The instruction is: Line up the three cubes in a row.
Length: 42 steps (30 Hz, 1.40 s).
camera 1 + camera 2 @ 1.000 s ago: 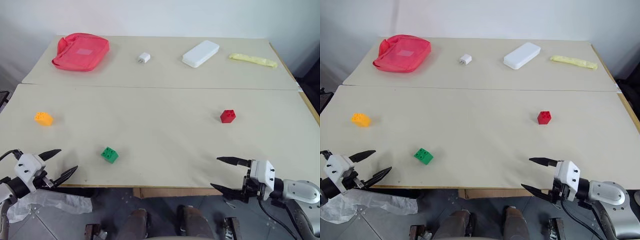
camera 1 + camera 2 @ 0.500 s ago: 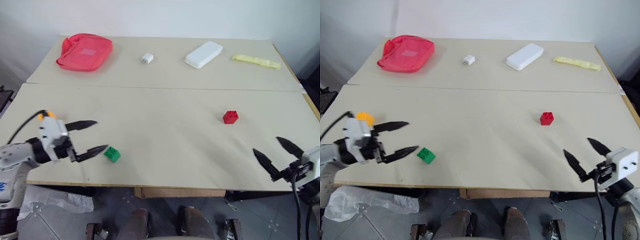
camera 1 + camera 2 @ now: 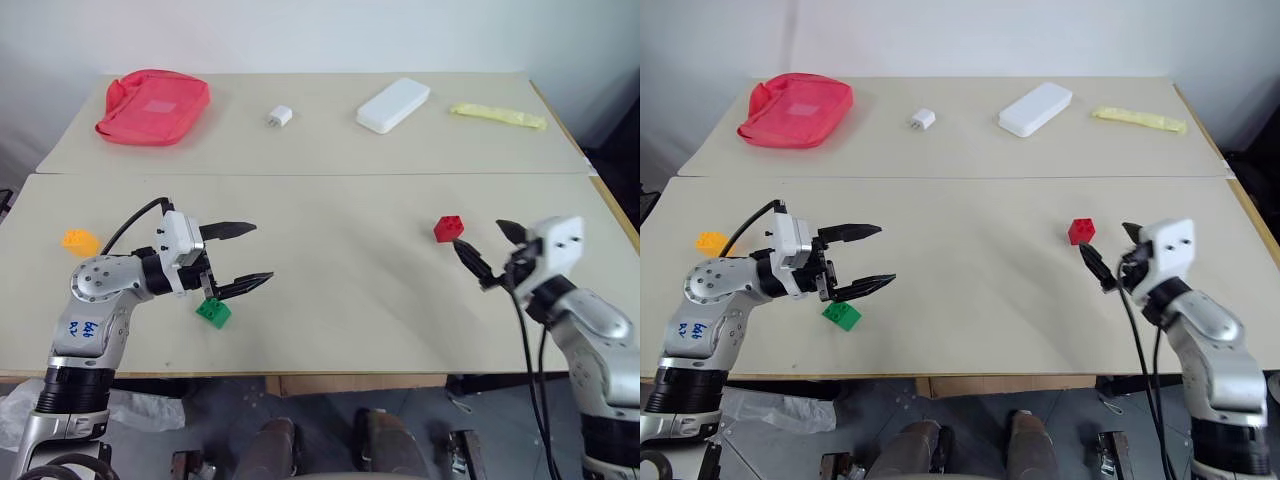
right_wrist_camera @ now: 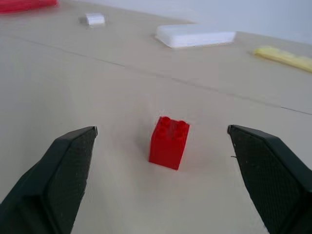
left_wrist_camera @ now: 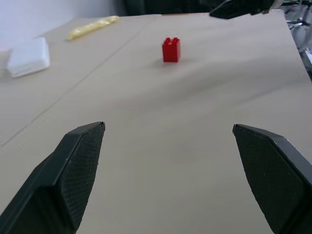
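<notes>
**A:** Beige and paper-covered, the surface (image 3: 330,300) runs wide in the head views, with the three blocks scattered well apart. Where do they sit?

**B:** The small orange-yellow studded plastic block (image 3: 80,241) lies near the robot's left edge. The small green studded plastic block (image 3: 213,311) sits closer to the front, just under the left gripper (image 3: 245,256), whose jaws stand wide apart and empty above it. The small red studded plastic block (image 3: 449,228) is on the right, just beside the right gripper (image 3: 490,252), jaws also spread and holding nothing.

**A:** And the left wrist view?

**B:** Its two black fingertips (image 5: 73,175) frame bare surface. The red block (image 5: 171,49) stands far ahead, and the green one is not between the tips.

**A:** The right wrist view?

**B:** There the red block (image 4: 169,142) stands upright, centred between the open tips (image 4: 63,170), though still a little ahead of them.

**A:** So which step is this?

**B:** I judge it the approach, with nothing in a row yet. Next, the right gripper should ease forward until the tips flank the red block, then close. The left one needs to drop and draw back over the green block before any grasp.
</notes>
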Available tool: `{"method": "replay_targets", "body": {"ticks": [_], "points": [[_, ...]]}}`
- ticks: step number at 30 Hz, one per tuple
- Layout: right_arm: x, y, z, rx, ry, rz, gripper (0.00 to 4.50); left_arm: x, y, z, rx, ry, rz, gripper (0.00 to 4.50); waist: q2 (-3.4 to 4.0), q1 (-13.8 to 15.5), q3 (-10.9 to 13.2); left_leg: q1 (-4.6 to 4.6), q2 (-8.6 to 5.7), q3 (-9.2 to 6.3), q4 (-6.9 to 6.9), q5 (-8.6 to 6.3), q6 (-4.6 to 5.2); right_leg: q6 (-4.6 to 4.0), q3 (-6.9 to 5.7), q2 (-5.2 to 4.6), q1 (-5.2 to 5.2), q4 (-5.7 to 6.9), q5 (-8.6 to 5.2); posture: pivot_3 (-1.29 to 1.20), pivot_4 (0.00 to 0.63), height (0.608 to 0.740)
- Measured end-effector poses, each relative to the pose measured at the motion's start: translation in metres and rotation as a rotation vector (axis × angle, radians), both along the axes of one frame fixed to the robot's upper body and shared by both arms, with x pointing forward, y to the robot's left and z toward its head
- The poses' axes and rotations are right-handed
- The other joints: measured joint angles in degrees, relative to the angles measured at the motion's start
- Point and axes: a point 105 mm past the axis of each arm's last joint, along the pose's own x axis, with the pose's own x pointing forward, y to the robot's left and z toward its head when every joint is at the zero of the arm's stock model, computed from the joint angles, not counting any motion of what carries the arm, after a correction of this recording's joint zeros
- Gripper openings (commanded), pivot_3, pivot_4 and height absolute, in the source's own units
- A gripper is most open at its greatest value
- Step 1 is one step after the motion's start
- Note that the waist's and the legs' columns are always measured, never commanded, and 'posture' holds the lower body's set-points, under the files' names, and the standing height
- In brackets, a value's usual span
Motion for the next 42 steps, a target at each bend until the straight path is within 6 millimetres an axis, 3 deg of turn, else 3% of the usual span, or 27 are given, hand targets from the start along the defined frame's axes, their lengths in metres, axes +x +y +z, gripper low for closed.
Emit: {"method": "replay_targets", "body": {"ticks": [4,10,14,20,22,26,29,32,37,42], "points": [[0.029,0.007,-0.005,-0.014,0.056,-0.097,4.50,0.000,-0.001,-0.001,0.007,-0.003,0.001,4.47,0.00,0.0,0.0,-0.02,-0.10,-0.07,0.00,0.01,0.05,0.01,-0.03,-0.06,0.00,0.01,0.00,0.00,0.150,0.740],[0.049,0.011,-0.028,-0.036,0.128,-0.170,4.50,0.000,-0.005,-0.001,0.012,-0.007,-0.006,4.47,0.00,-0.3,0.0,-0.06,-0.11,-0.10,-0.04,0.02,0.05,0.01,-0.09,-0.01,-0.02,0.03,0.00,0.00,0.150,0.740],[0.054,0.015,-0.032,-0.005,0.143,-0.216,3.58,0.001,-0.006,-0.002,0.015,-0.008,-0.005,4.50,0.00,-0.3,0.0,-0.06,-0.10,-0.09,-0.03,0.02,0.05,0.01,-0.08,0.01,-0.03,0.08,0.00,0.00,0.150,0.740],[0.055,0.030,-0.022,0.026,0.144,-0.187,1.50,-0.006,-0.006,-0.008,0.023,0.008,-0.009,4.50,0.01,-0.4,0.0,-0.06,-0.10,-0.08,-0.05,0.02,0.06,0.01,-0.05,0.01,-0.05,0.08,0.00,0.00,0.150,0.740],[0.056,0.035,-0.017,0.036,0.144,-0.158,1.51,-0.007,-0.005,-0.012,0.024,0.022,-0.004,4.50,0.01,-0.4,0.0,-0.06,-0.09,-0.09,-0.05,0.02,0.05,0.01,-0.06,0.02,-0.05,0.08,0.00,0.00,0.150,0.740],[0.050,0.073,0.011,0.005,0.093,0.148,1.51,-0.006,0.002,-0.008,0.022,0.007,0.023,4.50,0.02,-0.4,0.0,-0.06,-0.08,-0.09,-0.06,0.01,0.07,0.01,-0.07,0.05,-0.05,0.06,0.00,0.00,0.150,0.740],[0.022,0.114,0.022,-0.143,0.047,0.585,1.51,-0.006,0.005,-0.007,0.020,0.006,0.038,4.50,0.02,-0.4,0.0,-0.06,-0.09,-0.08,-0.09,-0.03,0.14,0.02,-0.11,0.15,-0.03,-0.01,0.00,0.00,0.150,0.740],[-0.002,0.140,0.018,-0.256,0.027,0.922,1.51,-0.007,0.006,-0.012,0.019,0.021,0.045,4.50,-0.05,-0.4,0.1,-0.05,-0.11,-0.08,-0.03,-0.05,0.18,0.04,-0.13,0.12,0.03,-0.04,0.02,0.00,0.150,0.740],[-0.010,0.149,0.000,-0.348,0.040,1.199,1.51,-0.013,0.002,-0.010,0.026,0.012,0.032,4.50,-0.12,-0.3,0.1,-0.06,-0.10,-0.15,-0.01,-0.05,0.17,0.06,-0.19,-0.03,0.05,-0.06,0.03,0.00,0.150,0.740],[0.000,0.146,-0.029,-0.392,0.143,1.229,1.51,-0.021,0.005,-0.013,0.027,0.032,0.054,4.50,-0.12,-0.4,0.1,-0.06,-0.09,-0.16,-0.02,-0.05,0.14,0.05,-0.21,-0.05,0.04,-0.08,0.02,0.00,0.150,0.740]]}}
